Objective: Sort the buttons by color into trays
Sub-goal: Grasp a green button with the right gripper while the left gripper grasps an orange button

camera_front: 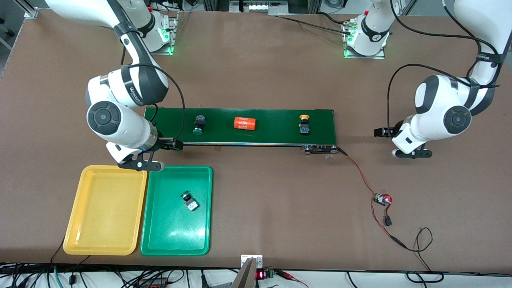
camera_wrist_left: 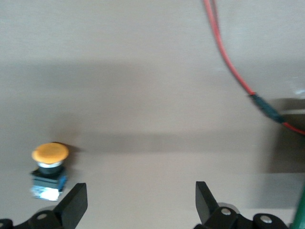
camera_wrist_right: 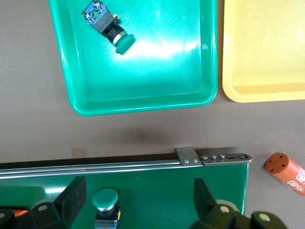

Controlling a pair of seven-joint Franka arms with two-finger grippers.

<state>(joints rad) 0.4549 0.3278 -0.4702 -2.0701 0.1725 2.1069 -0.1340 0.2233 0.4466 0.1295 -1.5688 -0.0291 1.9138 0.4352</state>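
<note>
Green tray (camera_front: 160,236) holds green-capped button (camera_front: 189,201).

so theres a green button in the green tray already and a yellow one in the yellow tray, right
Not quite. The green button does lie in the green tray, but the front view shows nothing in the yellow tray; a yellow button sits on the conveyor belt.

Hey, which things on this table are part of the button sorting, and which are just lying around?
Part of the job:
- green button on the belt
- yellow button on the belt
- green button in tray
- yellow tray
- green tray
- conveyor belt

Just lying about:
- orange cylinder
- red wire
</note>
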